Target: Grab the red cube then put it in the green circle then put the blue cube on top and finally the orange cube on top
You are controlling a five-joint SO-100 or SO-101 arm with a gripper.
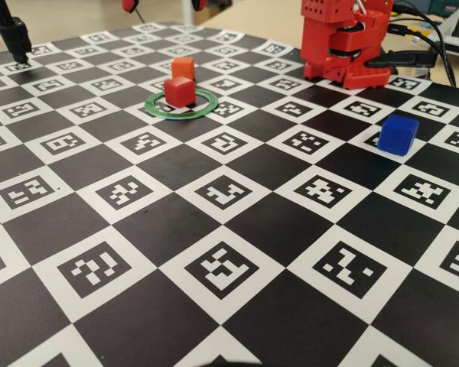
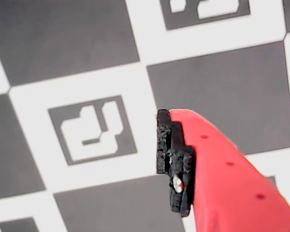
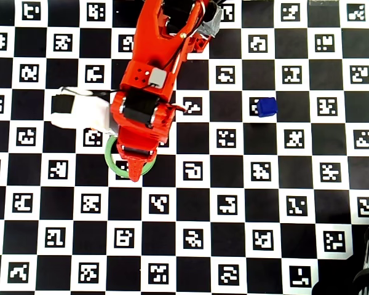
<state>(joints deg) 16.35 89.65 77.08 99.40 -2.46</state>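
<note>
Checkerboard mat (image 1: 237, 229) of black squares and white squares with coded markers; pale table edge behind. Red cube (image 1: 179, 91) inside green ring (image 1: 154, 107), orange cube (image 1: 183, 68) just behind, blue cube (image 1: 398, 134) well apart. Gripper (image 2: 171, 159) pressed together, empty.

Robotics lab — fiducial-marker checkerboard mat (image 1: 237, 229), cables (image 1: 432, 38) behind.
</note>
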